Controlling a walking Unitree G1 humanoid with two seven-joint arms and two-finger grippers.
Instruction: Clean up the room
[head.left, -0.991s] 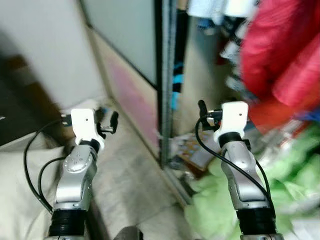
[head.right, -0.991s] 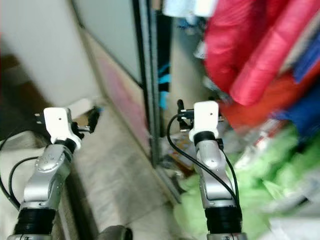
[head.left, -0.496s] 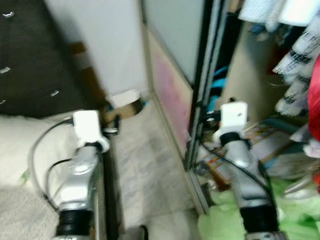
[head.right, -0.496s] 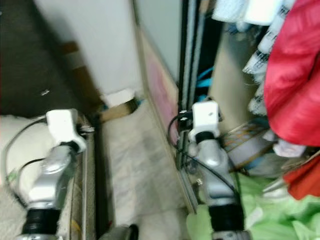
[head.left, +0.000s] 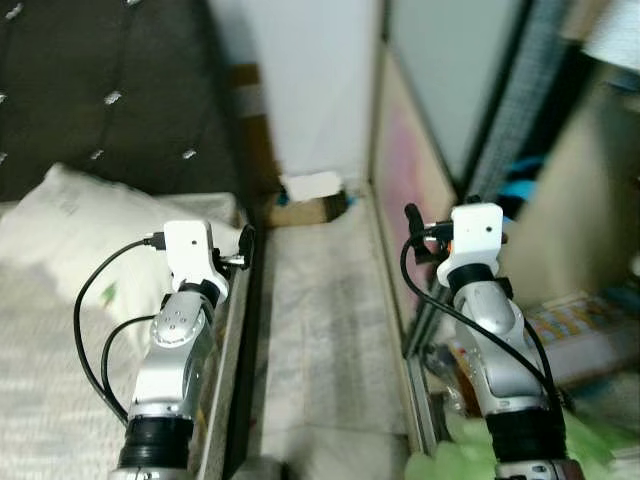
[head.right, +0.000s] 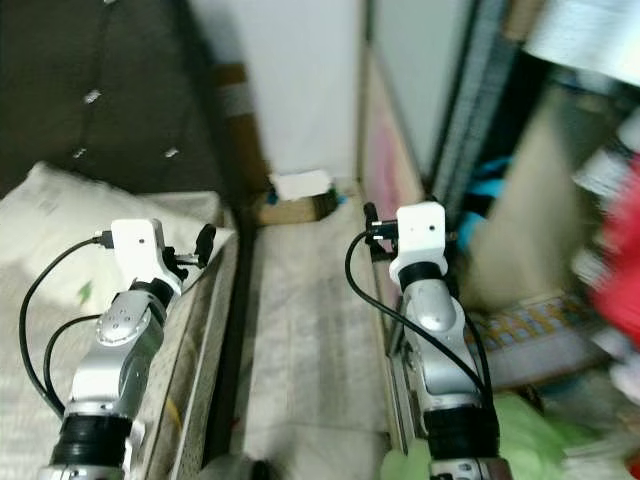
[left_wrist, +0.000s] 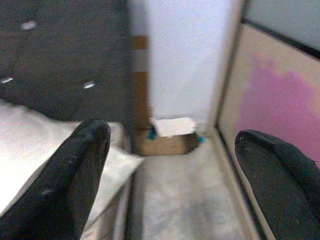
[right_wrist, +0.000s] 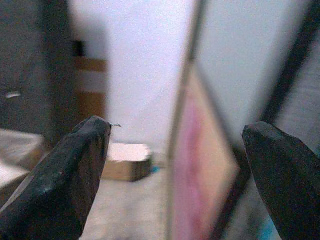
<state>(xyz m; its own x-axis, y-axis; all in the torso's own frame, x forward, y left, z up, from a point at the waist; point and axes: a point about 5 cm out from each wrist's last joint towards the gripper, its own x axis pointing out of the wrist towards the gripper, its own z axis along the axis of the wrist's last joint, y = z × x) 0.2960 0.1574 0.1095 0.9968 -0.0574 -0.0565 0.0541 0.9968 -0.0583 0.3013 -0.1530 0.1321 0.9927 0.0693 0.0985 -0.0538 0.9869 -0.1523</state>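
Both our claws spread wide, holding nothing.
Our left gripper (left_wrist: 170, 175) hangs over the bed's edge (head.left: 232, 310); our right gripper (right_wrist: 175, 175) beside the sliding door (head.left: 420, 190).

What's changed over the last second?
The view has swung left, away from the closet clothes toward the bed, the dark headboard and a small box on the floor by the wall. Nothing was grasped or released. Left gripper and right gripper stay raised, open and empty.
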